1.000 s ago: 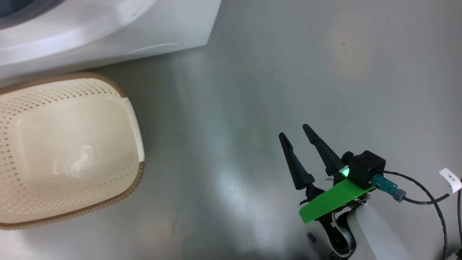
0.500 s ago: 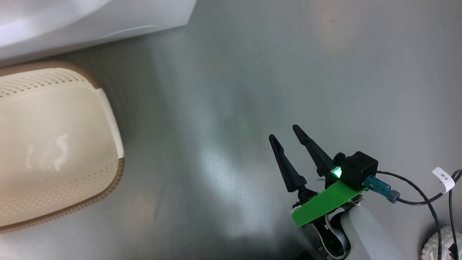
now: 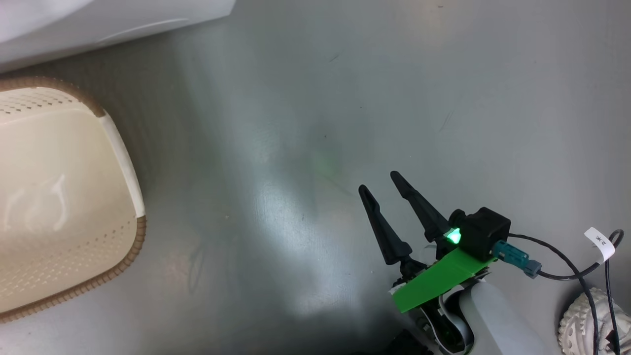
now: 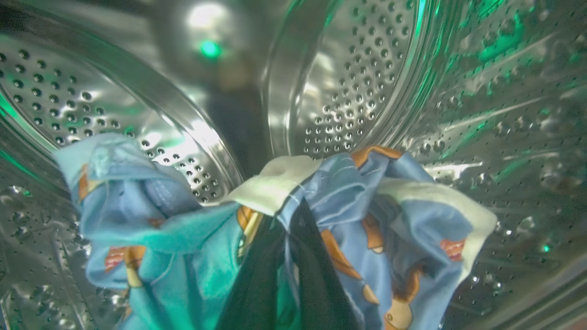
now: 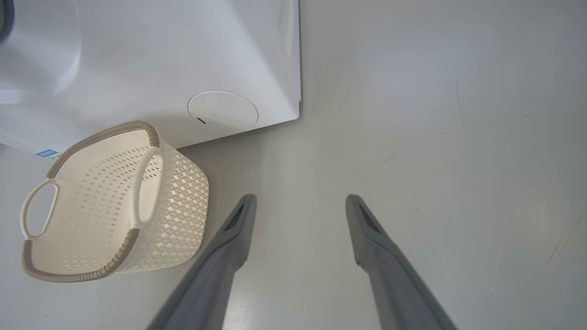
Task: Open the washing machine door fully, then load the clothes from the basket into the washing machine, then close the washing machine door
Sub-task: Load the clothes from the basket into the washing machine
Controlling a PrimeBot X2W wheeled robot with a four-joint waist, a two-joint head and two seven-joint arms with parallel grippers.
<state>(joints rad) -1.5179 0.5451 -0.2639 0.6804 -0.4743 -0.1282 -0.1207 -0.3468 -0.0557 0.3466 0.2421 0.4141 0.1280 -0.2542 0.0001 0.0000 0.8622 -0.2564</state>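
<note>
- The left claw [image 4: 293, 220] is pressed together and pinching the clothes [image 4: 367, 215]. Its two dark fingers rise side by side from the bottom of the left wrist view, with light-blue fabric bunched round them.
- The clothes are inside the washing machine, hanging from that claw in front of the perforated steel drum [image 4: 362, 68]. The fabric is light blue with orange-brown prints, and cream patches lie across the top folds.
- A green glow reflects off the drum wall and tints part of the fabric.
- The right claw [image 3: 380, 183] is spread wide and holds nothing. In the right wrist view its fingers [image 5: 300, 199] stand well apart above the grey floor [image 5: 435, 137].
- Behind that claw sit a green bracket [image 3: 438, 278], a small lit green lamp [image 3: 453, 235] and a black cable [image 3: 567, 266] carrying a white tag [image 3: 600, 245].
- The basket [image 5: 179, 192] stands on the floor to the left of the right claw, well apart from it. Its brown rim [image 3: 140, 236] and cream perforated walls are in view.
- The basket sits just beside the front of the white washing machine [image 5: 160, 46].
- A small round flap [image 5: 223, 111] is low on the machine's front, above the basket, and a blue label [image 5: 47, 153] is near the basket's far corner.
</note>
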